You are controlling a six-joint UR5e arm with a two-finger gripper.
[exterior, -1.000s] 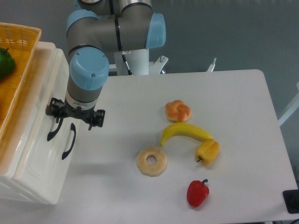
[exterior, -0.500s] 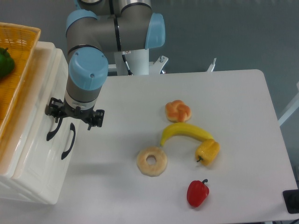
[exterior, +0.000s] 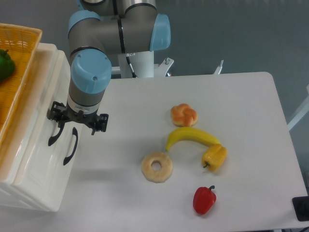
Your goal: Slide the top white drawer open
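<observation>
Camera view from above shows the white table [exterior: 241,106] with the cream-white cabinet [exterior: 36,179] standing at its left edge. The top white drawer [exterior: 29,130] is the uppermost part of the cabinet front, and its curved black handle [exterior: 54,137] is partly hidden under the gripper [exterior: 77,121]. The matching lower drawer handle [exterior: 70,146] is just beside it, toward the table. The gripper points down at the drawer front, over the upper ends of both handles; its fingers are wide apart, but I cannot tell if they touch a handle. An orange wicker basket [exterior: 19,48] sits on top of the cabinet with a green pepper [exterior: 5,64] inside. Near the table middle lie a bun [exterior: 184,114], a banana [exterior: 191,137], a yellow pepper [exterior: 215,157] and a ring-shaped pastry [exterior: 157,167]. A red pepper [exterior: 204,199] lies near the front edge.
</observation>
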